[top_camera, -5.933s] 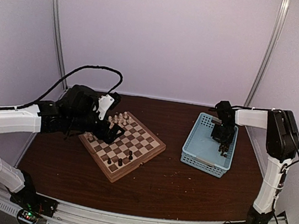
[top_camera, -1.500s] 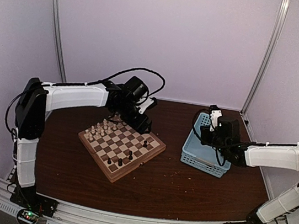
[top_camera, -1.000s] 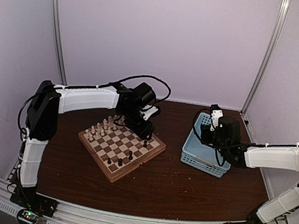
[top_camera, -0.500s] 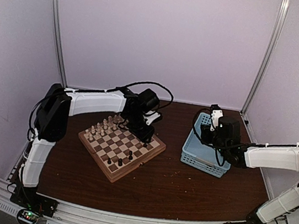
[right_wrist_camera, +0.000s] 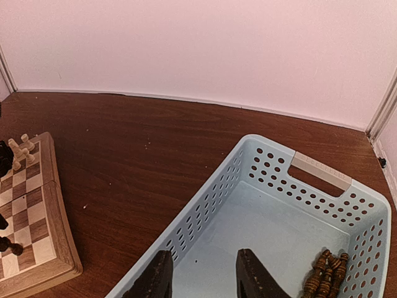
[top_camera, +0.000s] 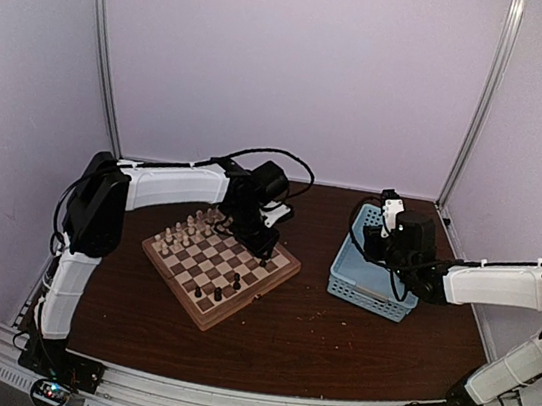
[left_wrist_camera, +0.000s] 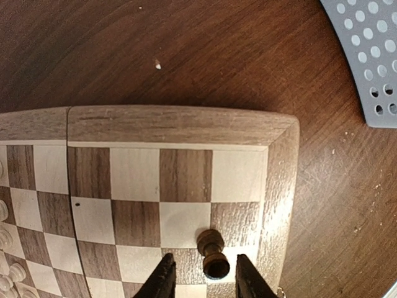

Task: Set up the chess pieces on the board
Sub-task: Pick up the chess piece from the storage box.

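The board [top_camera: 250, 295] lies left of centre on the brown table. Several cream chess pieces [top_camera: 186, 232] stand along its far-left edge, and a few dark ones [top_camera: 218, 293] stand near its front corner. My left gripper [top_camera: 265, 248] reaches over the board's right corner. In the left wrist view its open jaws [left_wrist_camera: 203, 274] straddle a single dark piece [left_wrist_camera: 214, 251] near the board's corner, with a gap on each side. My right gripper [right_wrist_camera: 201, 276] hangs open and empty over the light blue basket [right_wrist_camera: 217, 205]. Dark pieces [right_wrist_camera: 325, 273] lie in the basket's corner.
The basket [top_camera: 364, 295] stands to the right of the board, a strip of bare table between them. The board's near corner [right_wrist_camera: 53, 261] and some cream pieces [right_wrist_camera: 18, 149] show at the left of the right wrist view. Walls close in behind and at both sides.
My left arm has shifted slightly right over the board's corner and its jaws have narrowed around the dark piece. The right arm has risen and moved sideways.
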{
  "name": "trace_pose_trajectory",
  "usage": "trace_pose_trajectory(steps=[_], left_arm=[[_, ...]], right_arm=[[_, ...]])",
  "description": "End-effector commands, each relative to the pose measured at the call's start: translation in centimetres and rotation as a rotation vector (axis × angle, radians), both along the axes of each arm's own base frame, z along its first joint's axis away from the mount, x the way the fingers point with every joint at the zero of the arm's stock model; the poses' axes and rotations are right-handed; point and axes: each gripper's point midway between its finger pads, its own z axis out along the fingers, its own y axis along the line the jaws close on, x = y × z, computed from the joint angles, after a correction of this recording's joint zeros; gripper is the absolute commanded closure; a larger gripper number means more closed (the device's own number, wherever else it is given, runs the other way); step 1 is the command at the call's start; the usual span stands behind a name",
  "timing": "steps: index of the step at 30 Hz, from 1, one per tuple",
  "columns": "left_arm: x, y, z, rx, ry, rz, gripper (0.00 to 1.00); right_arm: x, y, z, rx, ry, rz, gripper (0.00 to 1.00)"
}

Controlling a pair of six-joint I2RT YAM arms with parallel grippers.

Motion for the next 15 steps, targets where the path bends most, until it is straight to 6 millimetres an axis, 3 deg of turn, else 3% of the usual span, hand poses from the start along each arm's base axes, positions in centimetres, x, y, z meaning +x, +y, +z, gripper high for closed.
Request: trace_pose_trajectory(steps=[1, 8, 15], left_arm=[[-0.24, -0.60, -0.48, -0.005, 0.019, -0.011, 0.67], [-0.38, -0.67, -0.57, 0.000, 0.020, -0.017, 0.58], [-0.56, -0.78, -0.92, 0.006, 0.029, -0.022, 0.63]], right_arm=[[0.09, 0.29, 0.50, 0.008, -0.011, 0.008, 0.62], [0.17, 0.30, 0.29, 0.003, -0.006, 0.007, 0.63], [0.33, 0.25, 0.06, -0.006, 0.005, -0.001, 0.63]])
